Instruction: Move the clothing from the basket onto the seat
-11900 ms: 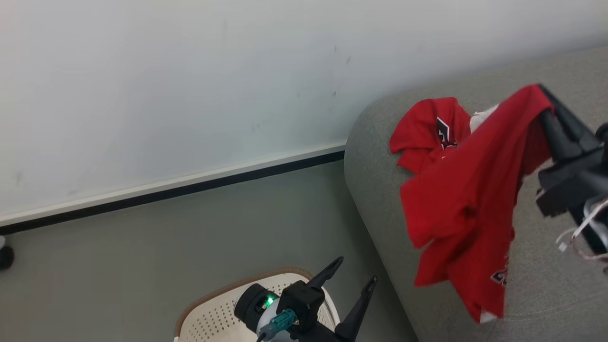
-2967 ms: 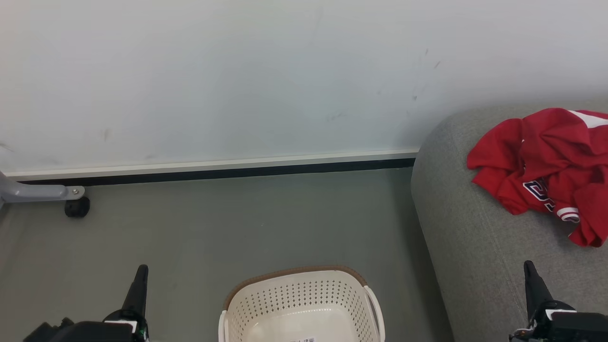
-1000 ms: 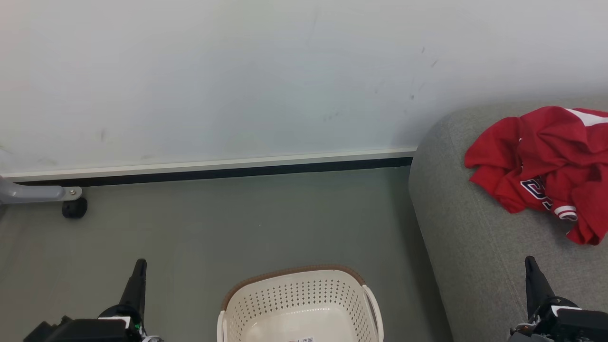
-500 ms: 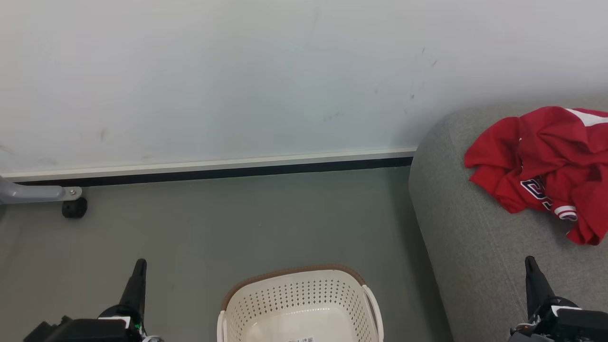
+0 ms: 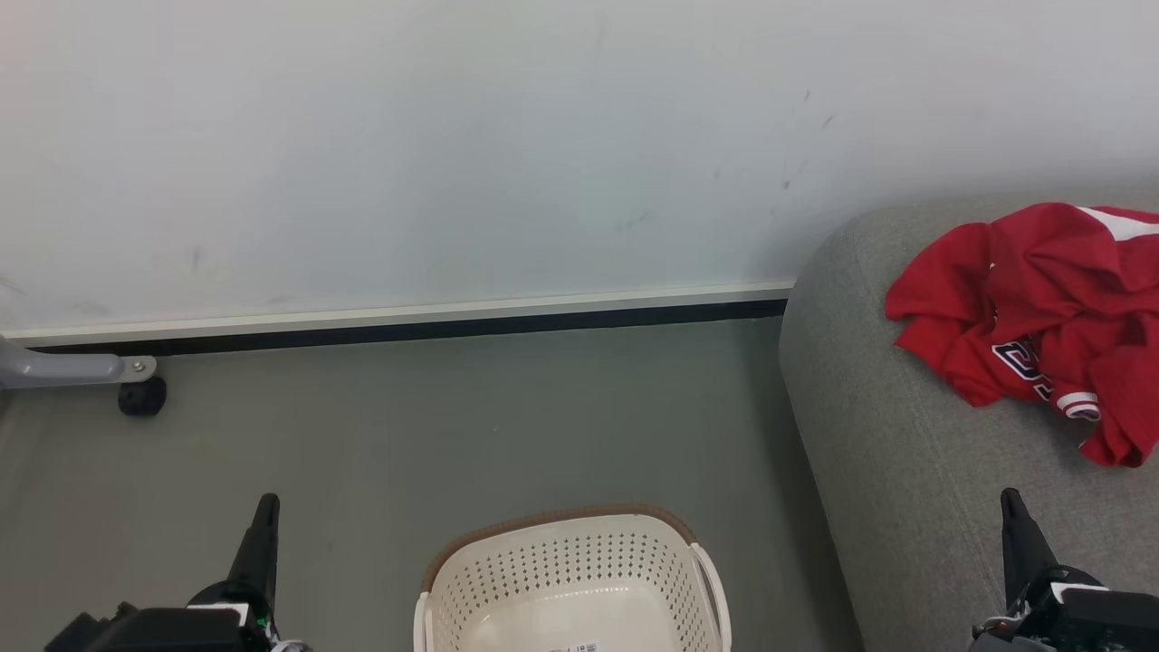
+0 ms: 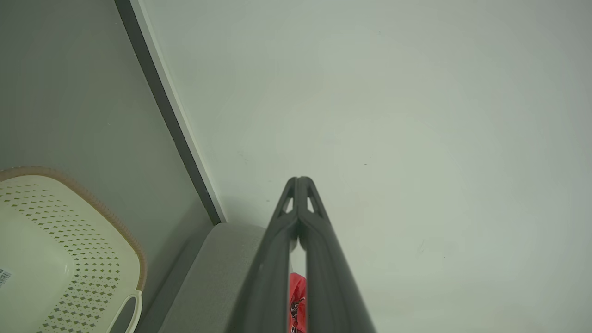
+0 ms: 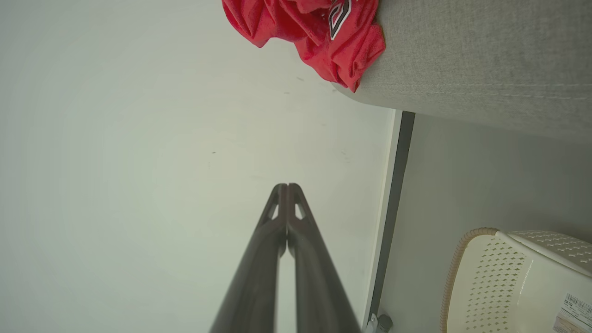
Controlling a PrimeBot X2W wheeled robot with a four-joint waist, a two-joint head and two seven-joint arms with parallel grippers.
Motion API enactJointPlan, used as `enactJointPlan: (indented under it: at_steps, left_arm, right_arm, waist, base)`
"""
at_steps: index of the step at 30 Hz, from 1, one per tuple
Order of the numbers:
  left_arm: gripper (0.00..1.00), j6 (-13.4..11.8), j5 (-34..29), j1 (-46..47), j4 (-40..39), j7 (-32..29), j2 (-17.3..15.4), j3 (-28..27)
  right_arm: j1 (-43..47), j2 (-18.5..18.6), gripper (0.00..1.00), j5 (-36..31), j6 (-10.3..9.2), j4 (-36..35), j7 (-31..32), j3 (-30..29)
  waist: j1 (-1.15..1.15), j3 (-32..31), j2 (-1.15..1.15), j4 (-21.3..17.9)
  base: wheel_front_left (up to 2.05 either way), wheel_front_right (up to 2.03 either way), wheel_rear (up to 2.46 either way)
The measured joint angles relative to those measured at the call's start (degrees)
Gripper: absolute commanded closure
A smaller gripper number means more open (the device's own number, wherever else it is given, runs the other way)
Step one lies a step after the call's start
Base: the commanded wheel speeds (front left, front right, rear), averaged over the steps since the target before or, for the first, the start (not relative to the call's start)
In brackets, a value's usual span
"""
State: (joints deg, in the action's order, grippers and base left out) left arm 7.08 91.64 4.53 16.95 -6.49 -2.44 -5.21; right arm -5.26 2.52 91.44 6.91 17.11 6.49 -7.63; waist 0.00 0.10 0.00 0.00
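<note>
Nothing moved in the last second: clothing (image 5: 1041,312) lies on seat (image 5: 896,489), basket (image 5: 561,517) seemingly empty (near part cut off), left gripper (image 5: 266,503) and right gripper (image 5: 1009,498) closed, holding nothing; task likely complete.

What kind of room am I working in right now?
Probably a staged living-room corner, perhaps in a lab: a grey upholstered seat with red clothing on it, a laundry basket on a smooth grey floor, and a plain white wall.

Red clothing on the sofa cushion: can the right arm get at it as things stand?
Probably yes: the right tool, shut, hovers by the grey sofa cushion near the red clothing, with only bare cushion showing between them.
</note>
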Motion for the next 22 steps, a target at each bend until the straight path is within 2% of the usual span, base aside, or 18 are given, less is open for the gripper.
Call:
enactJointPlan:
  at_steps: [22]
  left_arm:
    - [1.00, 0.00, 0.01, 0.00, -0.01, 0.01, 0.00, 0.00]
  right_arm:
    - [0.00, 0.00, 1.00, 0.00, 0.00, -0.01, 0.00, 0.00]
  waist:
    - [0.00, 0.00, 0.00, 0.00]
  base:
    - [0.00, 0.00, 0.00]
